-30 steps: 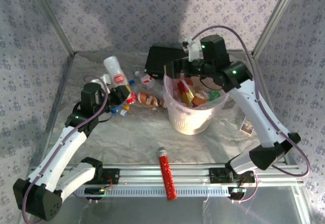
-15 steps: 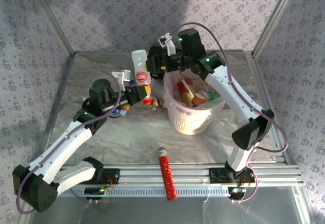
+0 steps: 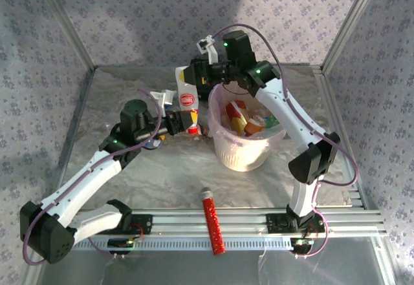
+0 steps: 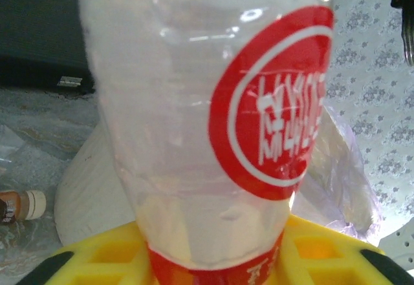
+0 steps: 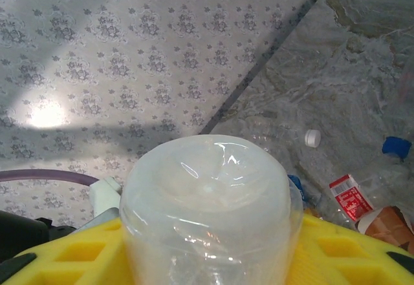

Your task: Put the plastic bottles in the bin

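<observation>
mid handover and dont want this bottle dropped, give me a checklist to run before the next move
1. Left gripper shut on the cap end of the bottle: ok.
2. Right gripper shut on its base, pads against both sides: ok.
3. Right grip firm enough to carry the bottle alone: cannot tell.
4. Bottle above the bin: not ok, it stands left of the rim.
5. Bin upright, mouth open, room above the bottles inside: ok.
</observation>
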`<move>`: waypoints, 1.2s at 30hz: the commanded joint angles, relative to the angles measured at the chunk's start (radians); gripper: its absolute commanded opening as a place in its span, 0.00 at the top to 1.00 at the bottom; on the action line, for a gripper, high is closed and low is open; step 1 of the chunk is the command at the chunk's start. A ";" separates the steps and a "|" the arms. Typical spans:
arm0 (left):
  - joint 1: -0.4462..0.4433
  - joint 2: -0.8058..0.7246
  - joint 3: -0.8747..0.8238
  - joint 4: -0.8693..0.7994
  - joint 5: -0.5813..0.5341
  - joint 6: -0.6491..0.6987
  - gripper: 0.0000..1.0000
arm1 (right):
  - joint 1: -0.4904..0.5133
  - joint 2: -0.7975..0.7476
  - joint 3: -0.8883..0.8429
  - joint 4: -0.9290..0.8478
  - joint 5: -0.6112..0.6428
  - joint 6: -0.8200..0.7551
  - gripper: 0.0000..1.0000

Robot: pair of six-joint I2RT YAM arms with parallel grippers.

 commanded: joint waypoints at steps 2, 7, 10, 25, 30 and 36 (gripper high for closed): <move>-0.010 -0.015 0.027 0.018 -0.006 0.009 0.32 | -0.007 0.005 0.079 -0.026 0.003 -0.037 0.50; -0.010 -0.048 0.011 -0.051 -0.114 0.002 0.00 | -0.067 -0.010 0.205 -0.130 0.058 -0.099 0.50; -0.009 -0.068 -0.003 -0.110 -0.184 -0.004 0.00 | -0.119 -0.056 0.244 -0.193 0.129 -0.142 0.50; 0.056 0.033 -0.026 -0.499 -0.630 -0.168 0.14 | -0.420 -0.340 0.042 -0.495 0.304 -0.303 0.55; 0.091 0.041 -0.042 -0.522 -0.645 -0.174 0.15 | -0.366 -0.384 -0.115 -0.475 0.286 -0.297 0.57; 0.117 0.034 -0.061 -0.536 -0.648 -0.165 0.15 | -0.257 -0.365 -0.228 -0.457 0.361 -0.318 0.58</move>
